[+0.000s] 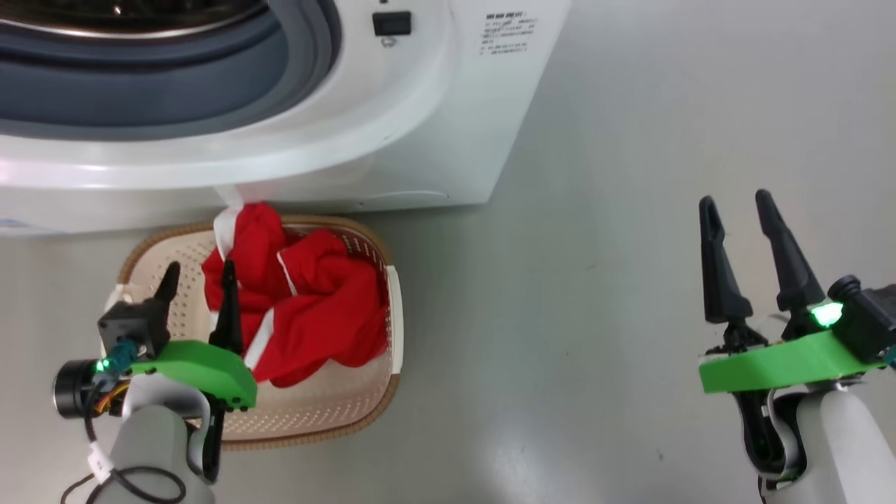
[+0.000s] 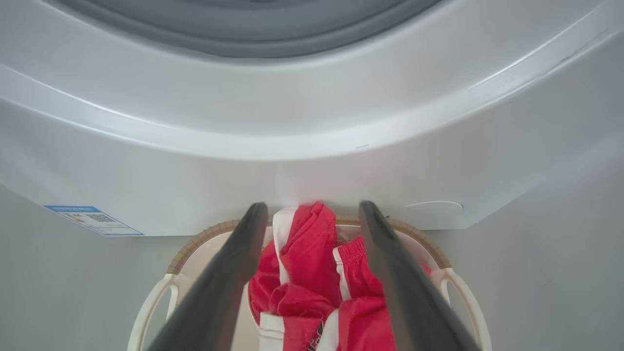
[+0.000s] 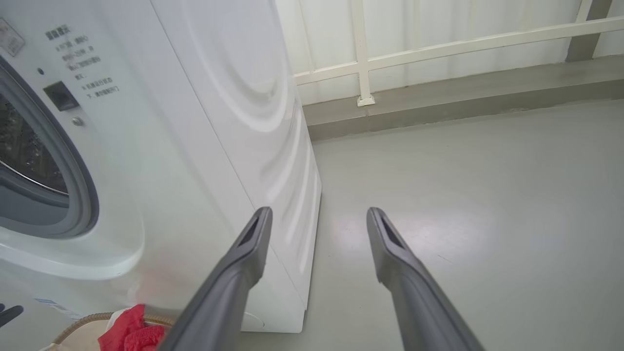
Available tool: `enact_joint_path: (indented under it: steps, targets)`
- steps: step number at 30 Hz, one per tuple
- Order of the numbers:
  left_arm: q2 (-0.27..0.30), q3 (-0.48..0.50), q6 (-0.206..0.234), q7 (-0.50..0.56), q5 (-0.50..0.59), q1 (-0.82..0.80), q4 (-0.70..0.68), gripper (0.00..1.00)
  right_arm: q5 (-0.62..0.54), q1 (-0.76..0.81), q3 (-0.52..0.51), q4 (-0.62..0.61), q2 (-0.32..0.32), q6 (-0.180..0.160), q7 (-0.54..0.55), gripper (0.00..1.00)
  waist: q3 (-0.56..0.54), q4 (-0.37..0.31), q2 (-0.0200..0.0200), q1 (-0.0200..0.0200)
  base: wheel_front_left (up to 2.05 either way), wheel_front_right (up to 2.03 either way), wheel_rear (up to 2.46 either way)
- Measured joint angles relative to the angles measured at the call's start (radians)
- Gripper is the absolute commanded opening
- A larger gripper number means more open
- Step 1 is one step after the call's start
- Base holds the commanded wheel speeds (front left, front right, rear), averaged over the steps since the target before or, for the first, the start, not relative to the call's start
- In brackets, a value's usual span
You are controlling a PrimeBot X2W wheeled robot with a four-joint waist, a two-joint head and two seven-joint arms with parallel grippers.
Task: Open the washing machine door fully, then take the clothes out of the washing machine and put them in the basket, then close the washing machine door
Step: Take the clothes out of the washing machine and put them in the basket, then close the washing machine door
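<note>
Nearest, at seven o'clock, the left hand (image 1: 199, 267) hangs spread wide over the basket (image 1: 336, 434), gripping nothing. At four o'clock the right hand (image 1: 735, 199) is spread too, empty above the floor (image 1: 595, 294). The clothes (image 1: 308, 308) lie heaped in the basket, one white-trimmed corner poking up at its far rim against the machine (image 1: 434, 140). Beyond, at eleven o'clock, the drum mouth (image 1: 105, 10) gapes open. Unloading looks done; closing the door is what's left.

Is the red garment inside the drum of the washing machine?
No, the red garment lies heaped in the cream basket that stands before the washing machine.
</note>
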Motion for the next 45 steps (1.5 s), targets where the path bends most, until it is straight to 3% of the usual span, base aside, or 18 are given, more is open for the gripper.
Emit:
enact_joint_path:
  steps: [14, 26, 45]
  targets:
    - [-0.006, 0.011, -0.04, 0.0, -0.002, 0.17, -0.241, 1.0, -0.01, 0.107, 0.009, 0.04, 0.001, 0.0, 0.0, 1.0, -0.175, 0.005, 0.0, 0.0, 0.0, 0.0, 0.0]
    - [-0.006, -0.019, -0.041, 0.0, -0.011, 0.317, -0.453, 1.0, -0.021, 0.197, 0.01, 0.053, 0.003, 0.0, 0.0, 1.0, -0.311, 0.007, 0.0, 0.0, 0.0, 0.0, 0.0]
    - [0.004, -0.016, -0.042, 0.0, -0.04, 0.566, -0.619, 1.0, -0.028, 0.313, -0.021, 0.044, 0.006, 0.0, 0.0, 1.0, -0.415, 0.018, 0.0, 0.0, 0.0, 0.0, 0.0]
